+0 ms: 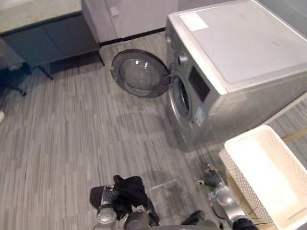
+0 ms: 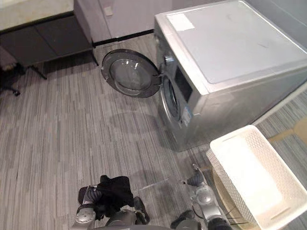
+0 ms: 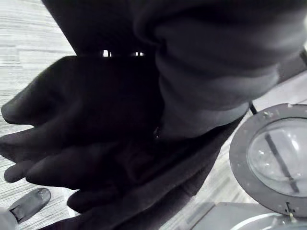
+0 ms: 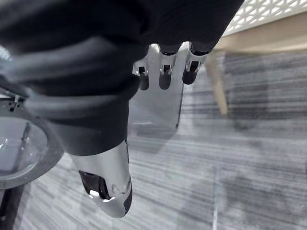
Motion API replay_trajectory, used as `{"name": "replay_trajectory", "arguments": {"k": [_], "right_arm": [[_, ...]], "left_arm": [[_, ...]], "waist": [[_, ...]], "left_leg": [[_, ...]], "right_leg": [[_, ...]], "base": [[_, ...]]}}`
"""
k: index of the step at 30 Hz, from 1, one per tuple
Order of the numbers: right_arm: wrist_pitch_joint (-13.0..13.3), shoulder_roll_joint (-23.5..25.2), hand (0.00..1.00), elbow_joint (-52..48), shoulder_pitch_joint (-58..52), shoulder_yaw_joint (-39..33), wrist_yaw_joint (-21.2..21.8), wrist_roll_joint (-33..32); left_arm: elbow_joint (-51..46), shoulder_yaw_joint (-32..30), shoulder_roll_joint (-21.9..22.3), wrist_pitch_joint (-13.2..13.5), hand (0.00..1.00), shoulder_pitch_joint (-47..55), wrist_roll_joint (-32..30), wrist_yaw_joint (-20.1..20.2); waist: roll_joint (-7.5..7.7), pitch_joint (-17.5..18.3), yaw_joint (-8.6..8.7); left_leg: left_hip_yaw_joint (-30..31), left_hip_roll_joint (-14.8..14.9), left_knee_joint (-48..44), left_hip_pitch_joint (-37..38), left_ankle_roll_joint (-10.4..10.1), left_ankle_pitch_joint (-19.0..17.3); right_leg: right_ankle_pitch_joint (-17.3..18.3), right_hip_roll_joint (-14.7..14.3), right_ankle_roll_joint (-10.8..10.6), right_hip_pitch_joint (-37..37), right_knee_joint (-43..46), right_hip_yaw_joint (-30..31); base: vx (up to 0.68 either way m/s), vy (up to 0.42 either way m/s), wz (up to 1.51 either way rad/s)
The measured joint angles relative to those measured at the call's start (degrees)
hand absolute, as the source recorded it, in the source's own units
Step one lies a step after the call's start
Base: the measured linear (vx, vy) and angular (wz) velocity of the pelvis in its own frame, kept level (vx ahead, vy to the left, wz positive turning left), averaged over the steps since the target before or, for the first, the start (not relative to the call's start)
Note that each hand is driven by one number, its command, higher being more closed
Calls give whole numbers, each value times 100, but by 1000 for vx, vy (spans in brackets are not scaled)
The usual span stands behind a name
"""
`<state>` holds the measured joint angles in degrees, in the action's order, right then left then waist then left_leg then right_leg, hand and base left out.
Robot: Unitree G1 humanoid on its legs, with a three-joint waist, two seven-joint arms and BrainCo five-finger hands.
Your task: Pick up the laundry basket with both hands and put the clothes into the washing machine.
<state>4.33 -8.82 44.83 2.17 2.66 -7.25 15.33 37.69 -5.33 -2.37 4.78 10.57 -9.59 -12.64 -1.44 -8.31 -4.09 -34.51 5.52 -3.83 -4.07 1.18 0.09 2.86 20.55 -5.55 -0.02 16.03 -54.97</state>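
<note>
**Head views.** We found the washer (image 1: 240, 48) at upper right, its door (image 1: 139, 74) swung fully open toward the robot's left and the drum opening (image 1: 181, 98) uncovered. The basket (image 1: 238, 179) stood at the robot's right, near the washer's front corner and apart from both hands. The left hand (image 1: 101, 195) was low in the view, raised above the floor (image 1: 72, 134), with a black garment (image 1: 129, 189) bunched over and against it. The right hand (image 1: 211, 181) was just left of the basket's wall, pointing toward the washer, with nothing in it.

**Left wrist view.** The garment lay draped in heavy folds across the hand and hung past it. We could not tell whether the hand gripped the cloth or merely carried it. The door's glass showed beyond the cloth, with the floor below.

**Right wrist view.** The fingers (image 4: 164, 76) hung relaxed, only slightly bent, and the thumb (image 4: 108, 189) stood well apart from them; the hand was released. The basket's lattice wall showed at the top right corner, resting on a pale wooden stand (image 4: 217, 86).
</note>
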Motion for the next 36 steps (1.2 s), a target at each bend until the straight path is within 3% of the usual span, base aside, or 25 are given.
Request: {"name": "replay_trajectory", "arguments": {"k": [2,3,4,5,6,7,9,12,13,15,16,17,18,19,21,23,25,26,28,30,31,32,33,34,36], "right_arm": [[-46,4,0,66,7,-17,-25,-3],[-72,16,0,50,-25,-74,-30,-8],[-90,28,0,55,-131,-105,-33,-19],[-88,72,0,55,-183,-105,-32,-39],[-83,146,0,47,-244,-104,-30,-85],[-84,216,0,40,-303,-103,-29,-135],[-80,210,0,35,-317,-109,-34,-150],[-80,202,0,31,-357,-109,-34,-247],[-79,218,0,25,-396,-109,-34,-246],[-80,212,0,6,-462,-120,-29,-246],[-78,176,0,-44,-509,-165,-27,-248],[-76,164,0,-91,-469,-188,-24,-248],[-72,166,0,-122,-423,-188,-21,-249],[-58,162,0,-148,-374,-189,-19,-257],[-53,180,0,-204,-365,-171,-24,-315],[-38,233,0,-295,-365,-199,-32,-346],[-44,190,0,-302,-340,-253,-39,-350],[-50,184,0,-282,-327,-275,-38,-349],[-67,240,0,-118,-257,-407,-61,-348],[-67,281,0,-11,-197,-498,-131,-342],[-64,271,0,76,-204,-509,-174,-324],[-66,222,0,143,-227,-507,-204,-292],[-67,194,0,159,-250,-506,-213,-291],[-78,185,0,166,-276,-505,-263,-283],[-79,359,0,161,-450,-478,-264,-239]], "left_arm": [[-3,-1,-7,-1,100,84,1,-1],[-27,1,-31,-4,100,118,3,-3],[-122,23,-68,-15,100,127,6,-9],[-180,29,-118,-14,100,138,12,-19],[-226,71,-198,-15,100,118,47,-25],[-297,84,-269,-16,100,81,57,-32],[-341,125,-342,-16,100,59,75,-30],[-346,266,-345,-11,100,-92,179,-10],[-354,318,-353,-3,100,-101,181,1],[-391,351,-335,-1,100,-85,178,9],[-395,365,-275,-2,100,-79,177,17],[-426,408,-223,1,100,-66,180,24],[-453,444,-221,0,100,-57,181,28],[-484,491,-207,-2,100,-41,189,68],[-519,527,-140,-2,100,-7,224,157],[-522,586,-88,1,100,-69,228,256],[-576,726,-62,21,100,-135,238,271],[-573,732,-53,19,100,-154,238,274],[-566,731,-47,13,100,-183,237,273],[-553,740,-33,13,100,-213,237,272],[-505,749,-14,16,100,-253,237,269],[-347,770,13,17,100,-289,237,269],[-276,781,22,16,100,-292,237,269],[-77,826,-2,-3,100,-352,237,268],[27,854,-144,-10,100,-309,237,266]], "waist": [[38,-27,12],[101,-68,48],[140,-114,174],[154,-137,213],[106,-220,316],[185,-322,415],[180,-401,480],[190,-518,623],[227,-493,642],[312,-438,668],[135,-397,663],[-2,-416,638],[-41,-439,643],[-129,-486,636],[-171,-537,552],[-35,-621,485],[63,-675,484],[72,-691,475],[103,-717,458],[72,-734,446],[5,-724,449],[-156,-716,442],[-256,-703,423],[-257,-698,396],[6,-592,350]], "left_leg": [[147,-114,-164,86,-6,-383],[366,-279,-270,148,48,-565],[634,-351,-351,233,125,-738],[783,-356,-390,250,167,-796],[1053,-330,-426,267,207,-864],[1323,-367,-392,418,227,-907],[1514,-410,-352,572,218,-966],[1919,-528,-307,845,51,-1028],[2052,-586,-320,938,-89,-1124],[2354,-591,-492,1068,-273,-1417],[2484,-421,-733,1088,-415,-1595],[2403,-176,-1399,778,-521,-1641],[2295,-25,-1992,541,-610,-1600],[2101,324,-3196,133,-878,-1400],[1906,923,-4827,-306,-899,-1225],[1712,1069,-5420,-534,-630,-1389],[1779,886,-4844,-971,-444,-1504],[1880,807,-4500,-1044,-446,-1504],[2675,334,-2706,-1127,-503,-1468],[3355,133,-1805,-1121,-709,-1311],[3727,72,-1310,-1097,-895,-1175],[3928,163,-1115,-1070,-887,-1033],[3935,258,-1104,-1020,-904,-953],[3791,259,-1352,-946,-881,-467],[3175,35,-1452,-851,-625,-592]], "right_leg": [[157,471,-3,-38,817,147],[145,832,330,-156,1509,580],[-3,1006,738,-544,2303,1542],[113,879,670,-753,2588,2139],[537,466,423,-969,2778,2851],[1005,-122,481,-1288,2811,3456],[1118,-545,476,-1640,2496,3606],[802,-909,440,-2045,1116,3417],[457,-989,508,-2129,599,3421],[-79,-1042,893,-2073,467,3456],[-169,-1116,955,-2032,570,3339],[24,-1235,977,-1952,573,3252],[79,-1293,961,-1870,537,3213],[142,-1487,1079,-1593,402,3192],[308,-1805,1263,-1048,211,3327],[437,-1864,1249,-616,74,3594],[470,-1870,1212,-286,-226,4024],[457,-1866,1182,-217,-253,4127],[483,-1860,1094,-57,-321,4607],[557,-1859,960,31,-332,4908],[632,-1893,794,59,-318,5154],[733,-1999,621,59,-266,5404],[804,-2077,526,49,-196,5552],[1016,-2059,337,25,18,5937],[1204,-1720,134,-211,257,6432]], "base": [[102,162,43],[125,185,74],[135,157,92],[160,87,101],[178,1,117],[222,12,115],[202,36,87],[281,-19,100],[367,-99,91],[501,-183,91],[629,-257,60],[622,-272,40],[495,-228,14],[390,-181,-4],[481,-143,-58],[420,-85,-77],[337,-19,-81],[308,57,-98],[320,149,-118],[279,217,-103],[253,293,-110],[241,332,-122],[267,480,-147],[244,508,-146],[209,421,-141]]}}
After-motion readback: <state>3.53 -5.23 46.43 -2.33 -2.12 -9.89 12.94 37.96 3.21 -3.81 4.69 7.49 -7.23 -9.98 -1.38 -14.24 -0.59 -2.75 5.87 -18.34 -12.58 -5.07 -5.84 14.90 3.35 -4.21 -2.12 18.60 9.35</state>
